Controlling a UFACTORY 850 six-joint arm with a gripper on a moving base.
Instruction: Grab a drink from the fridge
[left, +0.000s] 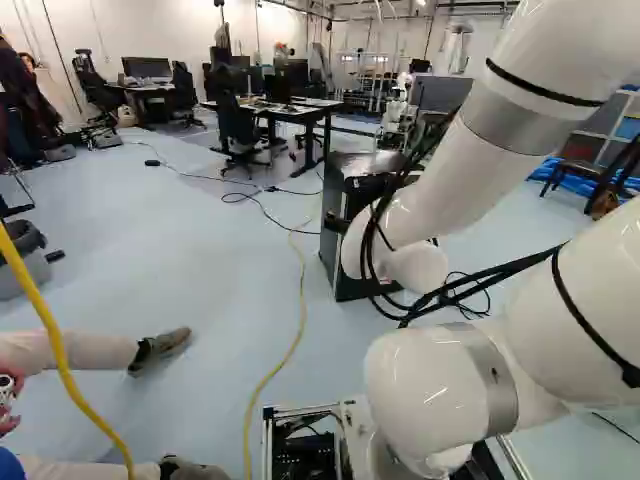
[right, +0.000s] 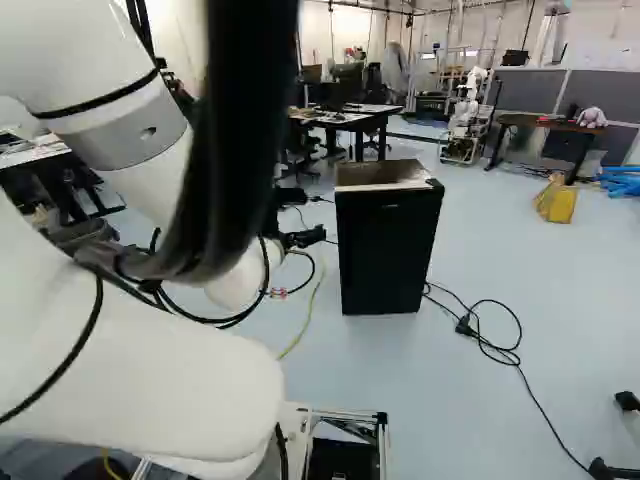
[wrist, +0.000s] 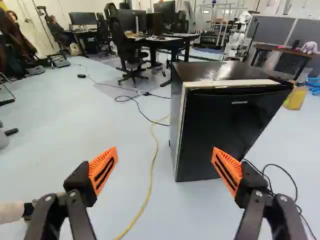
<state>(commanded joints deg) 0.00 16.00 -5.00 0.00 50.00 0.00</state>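
The gripper (wrist: 164, 150), fingers spread apart (nothing gripped), faced the black fridge (wrist: 210, 71) at the apparent approach stage; next came, presumably, lining up with its door (wrist: 227, 127).

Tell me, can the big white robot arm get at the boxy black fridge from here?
Probably yes: its black, orange-padded claw is open, and I see nothing standing between it and the fridge, whose door faces it.
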